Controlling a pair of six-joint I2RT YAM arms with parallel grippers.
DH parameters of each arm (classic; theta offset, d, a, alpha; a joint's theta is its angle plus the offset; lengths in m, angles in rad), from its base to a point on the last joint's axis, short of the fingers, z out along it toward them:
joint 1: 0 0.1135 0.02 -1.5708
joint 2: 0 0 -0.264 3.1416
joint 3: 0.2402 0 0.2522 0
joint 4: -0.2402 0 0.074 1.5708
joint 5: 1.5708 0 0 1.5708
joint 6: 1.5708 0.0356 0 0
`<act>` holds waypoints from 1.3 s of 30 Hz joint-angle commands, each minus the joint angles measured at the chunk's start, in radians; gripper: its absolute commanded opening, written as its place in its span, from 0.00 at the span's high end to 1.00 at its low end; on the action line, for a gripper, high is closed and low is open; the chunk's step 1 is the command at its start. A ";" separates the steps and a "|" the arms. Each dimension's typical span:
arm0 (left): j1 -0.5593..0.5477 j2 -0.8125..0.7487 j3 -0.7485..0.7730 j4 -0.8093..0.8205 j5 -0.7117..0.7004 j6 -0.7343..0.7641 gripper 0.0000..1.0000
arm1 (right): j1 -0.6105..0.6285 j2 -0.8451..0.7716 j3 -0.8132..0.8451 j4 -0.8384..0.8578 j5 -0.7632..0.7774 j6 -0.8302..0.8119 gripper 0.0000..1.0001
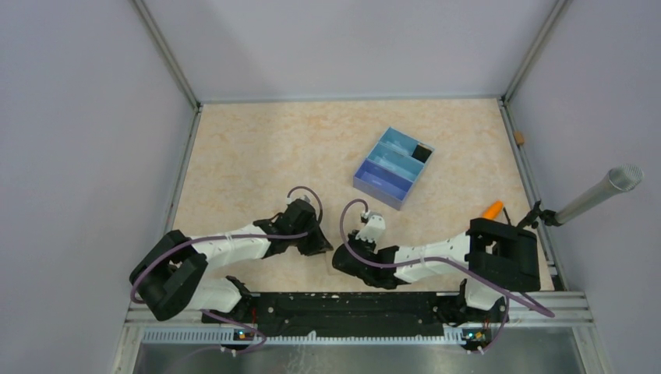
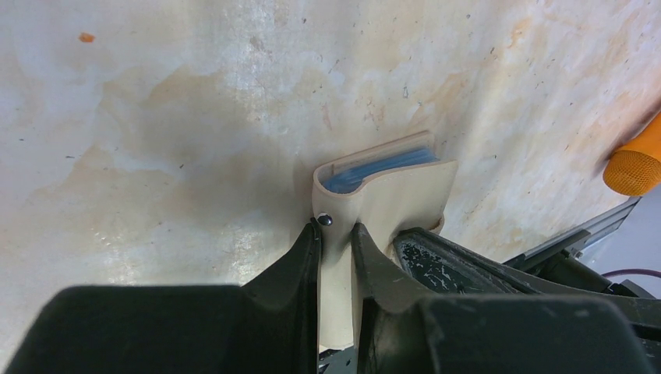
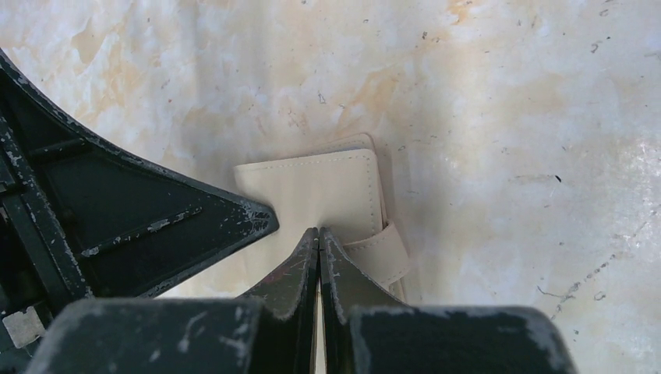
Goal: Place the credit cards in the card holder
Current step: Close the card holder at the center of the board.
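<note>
**Two robot hands meet over a card holder.** A flat beige stitched card holder lies on the mottled cream desk, caught between two black robot hands. The left hand is clamped on a narrow beige strip of the card holder. One finger stands on each side of the strip, just below a dark press-stud.

Thin light-blue credit cards sit inside the card holder. Their edges show in its open mouth, at the end away from the left hand (how many there are cannot be told).

The right hand is closed, its two fingers pressed together with nothing visible between them. Its tips sit over the card holder's broad face, just beside a beige strap that wraps around one side edge. Whether they bear down on the card holder cannot be told. In the right wrist view a black finger of the other arm touches the card holder's left edge.

A blue three-compartment plastic tray stands well apart from the card holder, farther back and to the right. A rounded orange object shows to the right of the card holder, clear of it.
</note>
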 commanded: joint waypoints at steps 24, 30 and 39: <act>-0.013 0.093 -0.006 -0.086 -0.195 0.028 0.94 | 0.159 0.046 0.031 -0.418 -0.101 -0.024 1.00; -0.013 0.065 0.006 -0.084 -0.207 0.044 0.94 | 0.080 -0.113 0.089 -0.544 -0.142 -0.158 0.94; -0.021 -0.027 0.036 -0.087 -0.220 0.104 0.68 | -0.102 -0.240 0.142 -0.602 -0.356 -0.419 0.48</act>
